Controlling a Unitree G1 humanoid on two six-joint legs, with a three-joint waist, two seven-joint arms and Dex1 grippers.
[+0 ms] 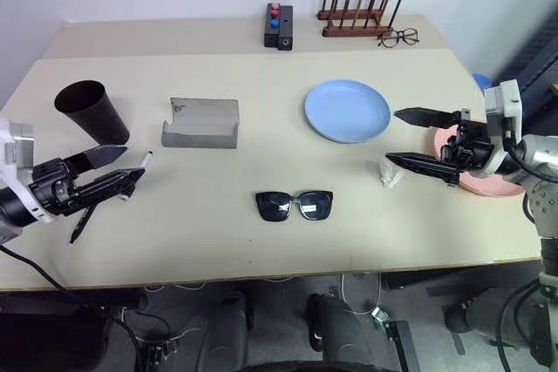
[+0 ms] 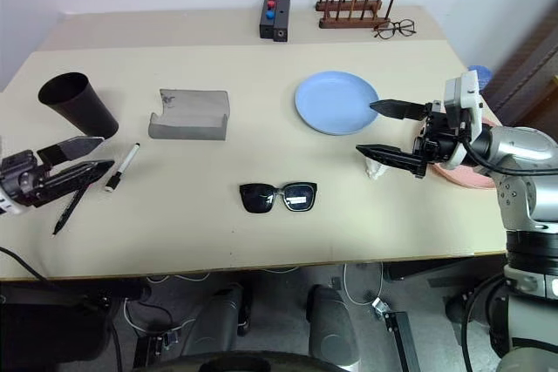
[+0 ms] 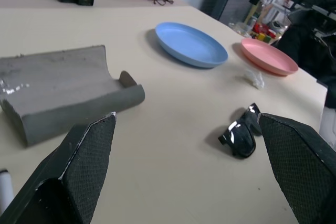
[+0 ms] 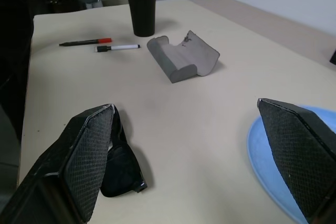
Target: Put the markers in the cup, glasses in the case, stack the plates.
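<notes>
Head views: my left gripper (image 1: 109, 172) hangs spread wide w/ nothing in it, over two markers (image 2: 122, 166) lying flat on the table (image 1: 218, 233). Dark cup (image 1: 92, 111) stands just behind, interior can't be made out. Grey case (image 1: 200, 123) lies flap open, hollow bare. Black sunglasses (image 1: 294, 205) sit near the front edge, center. My right gripper (image 1: 403, 137) is also spread, nothing in it, btwn blue plate (image 1: 347, 110) and pink plate (image 2: 466, 173); plates not stacked.

Left wrist view: open case (image 3: 63, 95), sunglasses (image 3: 241, 135), both plates bare.

Right wrist view: cup (image 4: 142, 10), red-capped marker (image 4: 86, 42) beside white one (image 4: 118, 48). No readable writing anywhere.
</notes>
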